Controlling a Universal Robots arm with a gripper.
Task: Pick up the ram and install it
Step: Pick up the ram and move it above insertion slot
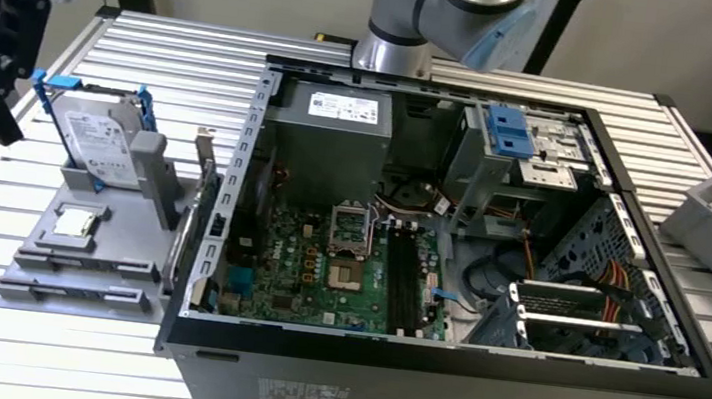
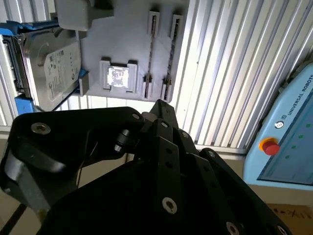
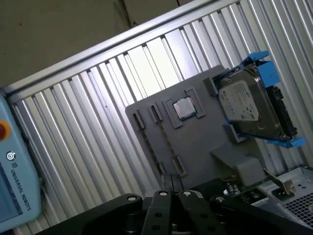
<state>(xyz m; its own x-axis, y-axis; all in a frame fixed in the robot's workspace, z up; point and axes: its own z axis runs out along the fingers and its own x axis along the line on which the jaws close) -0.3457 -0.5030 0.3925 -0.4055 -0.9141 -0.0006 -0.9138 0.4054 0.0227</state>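
**Slatted table, open case: ram pickup not yet made**

Silver slats run across the table, and an open computer case takes up its middle. A grey fixture sits beside the case, toward the table's edge on the exterior view's left. It carries a hard drive in a blue bracket and a small square chip.

Beside the chip the fixture has two long narrow grooves. In the second wrist view a thin dark line lies along one of them. This looks like the ram standing on edge in its holder, though seen edge-on I cannot be certain.

The tool hangs above the table's edge just off the fixture, apart from it and well apart from the case. Its fingers look drawn together at the tips, and nothing can be seen held between them.

Inside the case, the long black slots on the motherboard lie open to reach from above. I cannot tell whether any of them holds a stick.

Judging by this, no part of the task is done. The ram is ungripped in its holder, so both lifting it and seating it in a slot are left.
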